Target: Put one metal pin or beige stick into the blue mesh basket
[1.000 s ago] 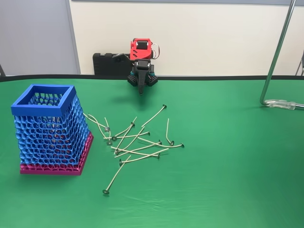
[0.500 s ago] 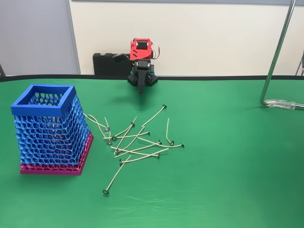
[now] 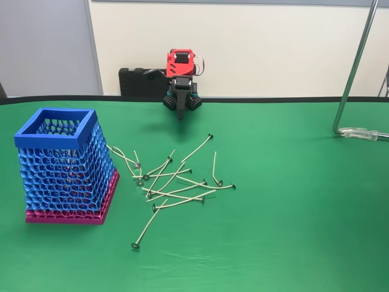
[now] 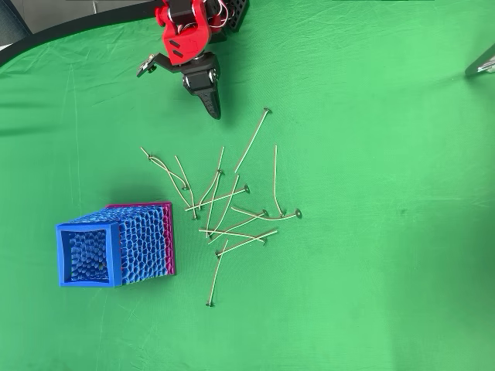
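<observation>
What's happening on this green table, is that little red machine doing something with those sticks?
Nothing is being handled yet. The small red and black robot arm sits folded at the table's far edge, its gripper pointing down and holding nothing. Thin beige sticks with round metal feet lie scattered beside the tall blue mesh basket with a pink base.

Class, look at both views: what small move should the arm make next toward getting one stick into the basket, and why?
Probably reach forward and down toward the nearest thin beige stick with a round metal foot, opening on the way. The red and black end effector hangs folded near its base, fingers apparently together and holding nothing, short of the scattered sticks. The tall blue honeycomb-mesh basket with a pink base stands upright to the side.
</observation>
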You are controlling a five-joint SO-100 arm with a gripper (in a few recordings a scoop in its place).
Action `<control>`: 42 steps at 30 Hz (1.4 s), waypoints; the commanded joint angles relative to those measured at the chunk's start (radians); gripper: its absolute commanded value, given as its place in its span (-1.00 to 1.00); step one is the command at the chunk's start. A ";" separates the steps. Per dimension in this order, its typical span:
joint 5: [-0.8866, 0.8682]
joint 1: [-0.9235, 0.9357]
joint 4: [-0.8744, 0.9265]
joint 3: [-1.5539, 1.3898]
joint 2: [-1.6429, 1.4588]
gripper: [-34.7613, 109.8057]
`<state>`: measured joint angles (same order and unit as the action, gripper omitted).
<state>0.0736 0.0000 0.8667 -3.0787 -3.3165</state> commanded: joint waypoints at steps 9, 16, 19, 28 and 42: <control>0.000 0.011 -0.011 0.144 0.167 -0.51; -0.029 0.012 0.087 0.354 0.374 -0.51; -0.069 0.012 0.130 0.440 0.459 -0.51; -0.164 0.003 0.152 0.615 0.721 -0.51; -0.307 0.064 0.170 1.026 1.315 -0.51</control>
<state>-0.2178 0.0537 1.0293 -2.1430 -2.0509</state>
